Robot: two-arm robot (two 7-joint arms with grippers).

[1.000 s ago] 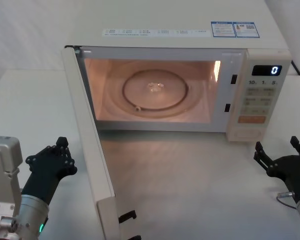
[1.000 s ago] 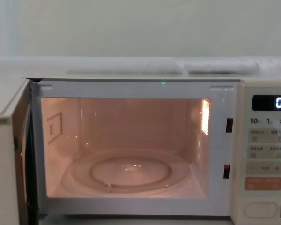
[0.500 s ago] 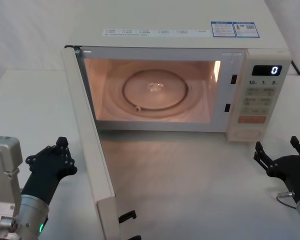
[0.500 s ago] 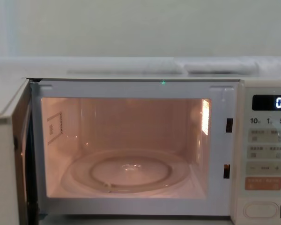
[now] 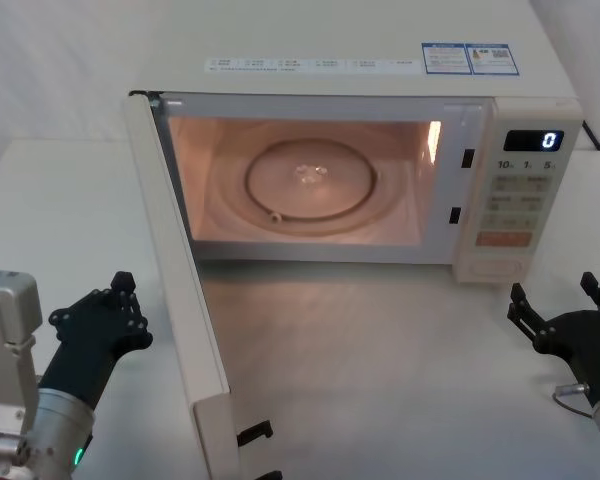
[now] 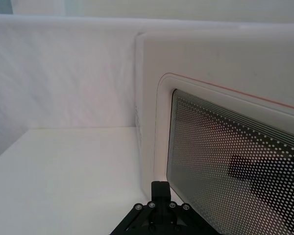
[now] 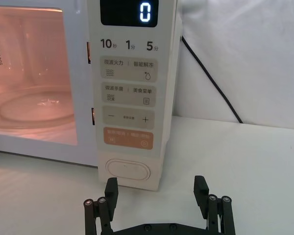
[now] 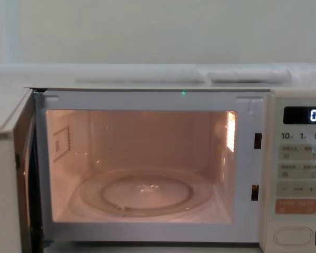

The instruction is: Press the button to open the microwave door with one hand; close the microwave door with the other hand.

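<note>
Head view shows the microwave door (image 5: pixel 175 290) swung fully open toward the near left. The left gripper (image 5: pixel 100 325) sits just outside it, touching nothing; whether it is spread I cannot tell. A push near the hinge could shove the microwave across the desk (image 5: pixel 400 370) rather than latch it. The right gripper (image 7: pixel 157 205), spread wide and empty, hangs near the button (image 7: pixel 128 170).

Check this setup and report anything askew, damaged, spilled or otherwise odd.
Nothing stands out. The microwave door stands wide open, the lit cavity holds the glass turntable sitting level, and the display reads 0. The left gripper sits outside the door; the right gripper, open, faces the button.
</note>
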